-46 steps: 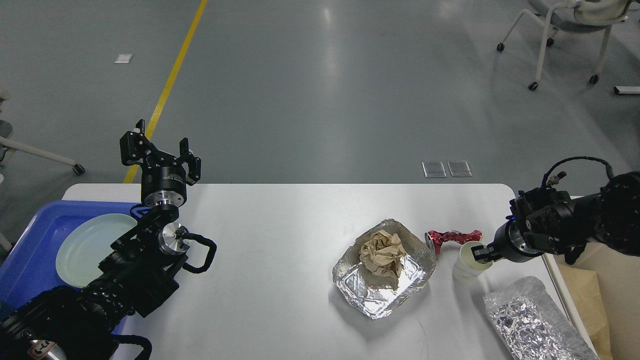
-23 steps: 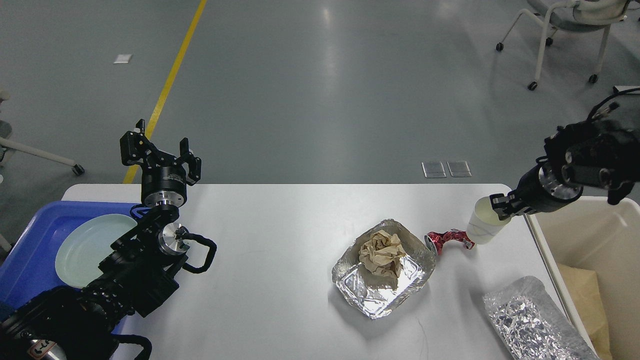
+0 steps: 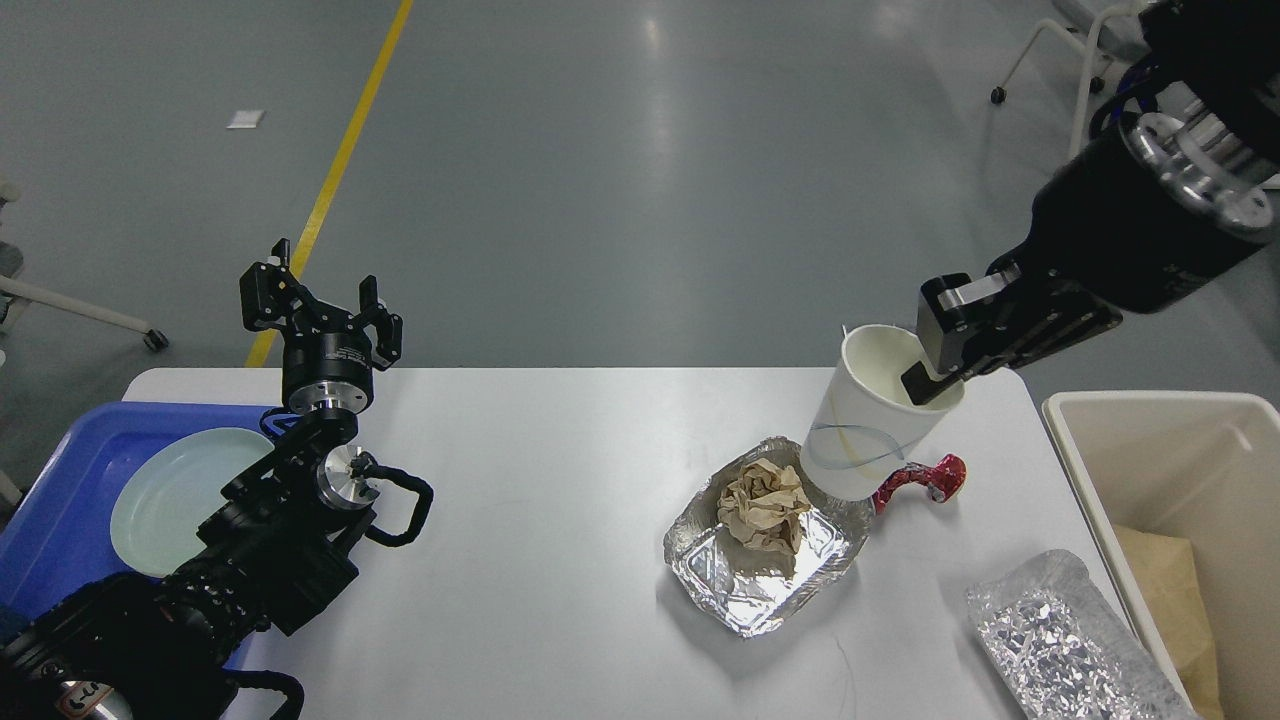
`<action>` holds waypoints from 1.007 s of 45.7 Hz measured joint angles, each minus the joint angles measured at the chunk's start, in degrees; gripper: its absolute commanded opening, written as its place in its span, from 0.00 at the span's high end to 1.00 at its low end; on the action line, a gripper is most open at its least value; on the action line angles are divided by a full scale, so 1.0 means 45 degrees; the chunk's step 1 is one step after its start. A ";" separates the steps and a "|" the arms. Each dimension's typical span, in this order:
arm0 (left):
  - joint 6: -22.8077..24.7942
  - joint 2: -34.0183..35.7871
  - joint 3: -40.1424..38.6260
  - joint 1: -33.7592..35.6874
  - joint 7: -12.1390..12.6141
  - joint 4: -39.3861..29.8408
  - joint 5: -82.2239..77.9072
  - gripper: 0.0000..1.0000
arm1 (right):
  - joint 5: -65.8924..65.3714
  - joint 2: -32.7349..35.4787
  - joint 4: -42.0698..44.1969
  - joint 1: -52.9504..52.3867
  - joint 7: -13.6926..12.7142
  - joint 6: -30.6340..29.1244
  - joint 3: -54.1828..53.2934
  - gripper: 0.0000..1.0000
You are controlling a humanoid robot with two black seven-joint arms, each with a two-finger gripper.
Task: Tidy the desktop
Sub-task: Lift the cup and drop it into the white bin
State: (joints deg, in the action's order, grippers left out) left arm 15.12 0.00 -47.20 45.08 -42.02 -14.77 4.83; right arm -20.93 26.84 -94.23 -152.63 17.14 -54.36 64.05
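Note:
The white desktop (image 3: pixel 560 450) fills the lower view. My right gripper (image 3: pixel 940 358) is shut on the rim of a white paper cup (image 3: pixel 868 425) and holds it high above the table, close to the camera. Below it a foil tray (image 3: pixel 765 570) holds a crumpled brown paper ball (image 3: pixel 765 505). A crushed red can (image 3: pixel 925 477) lies beside the tray, partly hidden by the cup. A foil-wrapped bundle (image 3: pixel 1065 645) lies at the front right. My left gripper (image 3: pixel 320 305) is open and empty above the table's far left edge.
A blue tray (image 3: pixel 60 500) with a pale green plate (image 3: pixel 180 490) sits at the left edge. A cream bin (image 3: pixel 1150 420) with brown paper inside stands off the table's right side. A chair (image 3: pixel 1085 60) stands on the floor at the far right.
My right gripper has lifted the paper cup off the table, up and toward the camera. The bin is still in view. The left arm has not moved.

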 measured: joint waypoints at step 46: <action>0.0000 0.0000 0.0000 0.0001 0.0000 0.0000 0.0000 0.00 | -0.1053 -0.1841 1.4871 1.4811 -0.0253 0.3888 0.5075 0.65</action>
State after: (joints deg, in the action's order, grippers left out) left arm 15.12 0.00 -47.20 45.09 -42.01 -14.77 4.83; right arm -25.67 18.56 -27.31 -85.98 16.01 -36.87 86.88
